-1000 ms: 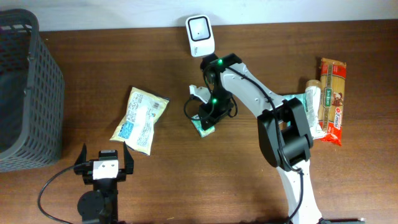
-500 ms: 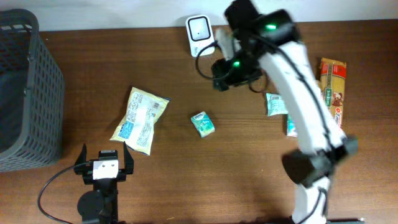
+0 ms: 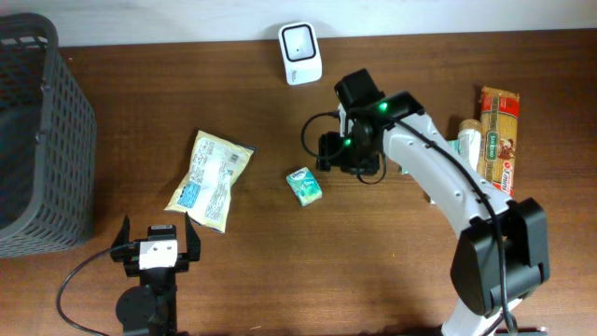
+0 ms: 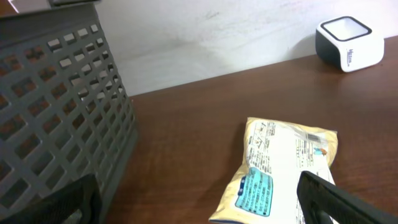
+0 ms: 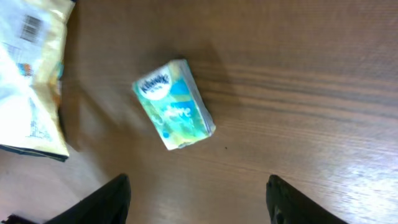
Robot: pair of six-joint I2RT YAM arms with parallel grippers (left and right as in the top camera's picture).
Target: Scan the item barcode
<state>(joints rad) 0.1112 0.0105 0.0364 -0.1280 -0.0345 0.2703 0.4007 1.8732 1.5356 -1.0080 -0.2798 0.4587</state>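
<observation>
R fingers (image 5: 112,202) back near tissue pack (image 5: 174,104), wide apart; pack's long axis diagonal.

The right arm (image 3: 429,168) is covering part of the packets (image 3: 471,145) beside the pasta pack (image 3: 499,149). The basket (image 3: 37,131) is running off the overhead view's left edge. The snack bag (image 5: 31,74) is showing blurred and cropped at the right wrist.

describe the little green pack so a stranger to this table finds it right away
From the white scanner at the far edge of the table, come straight toward the near side to mid-table. The little green pack lies there alone, right of the yellow snack bag. It is much smaller than the bag, blocky, and teal-green.
</observation>
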